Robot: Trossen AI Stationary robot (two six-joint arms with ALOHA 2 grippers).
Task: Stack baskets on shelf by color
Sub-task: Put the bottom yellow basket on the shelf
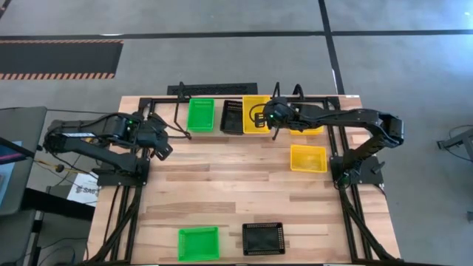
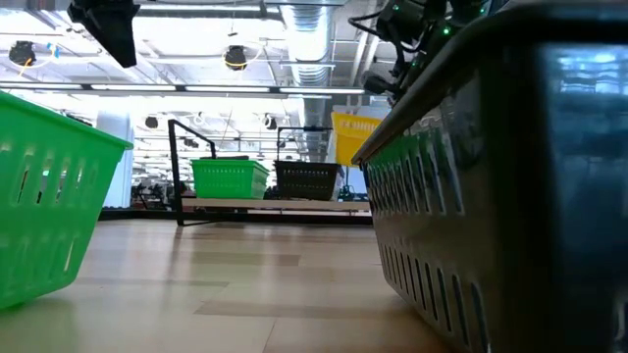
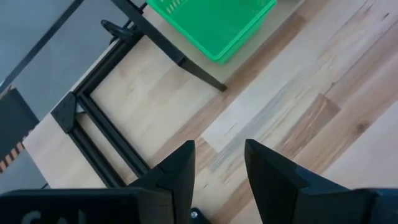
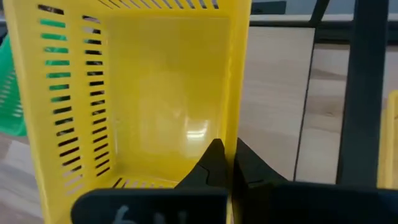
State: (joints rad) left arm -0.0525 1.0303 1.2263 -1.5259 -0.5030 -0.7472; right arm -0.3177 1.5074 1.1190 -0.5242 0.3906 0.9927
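The shelf stands at the table's far edge. A green basket and a black basket sit on it by their bottoms. My right gripper is shut on a yellow basket beside the black one. In the low view this yellow basket stands higher than the other two. A second yellow basket lies on the table, and a third shows partly under the right arm. My left gripper is open, above bare table left of the shelf. My right gripper holds the yellow basket by one side wall, at its rim. One finger is inside the basket and the other outside, the wall pinched between them. The basket is lifted, with its open side facing the wrist camera.
A green basket and a black basket sit at the table's near edge, close before the low camera. Black frame rails run along both table sides. Bare wood lies across the middle of the table.
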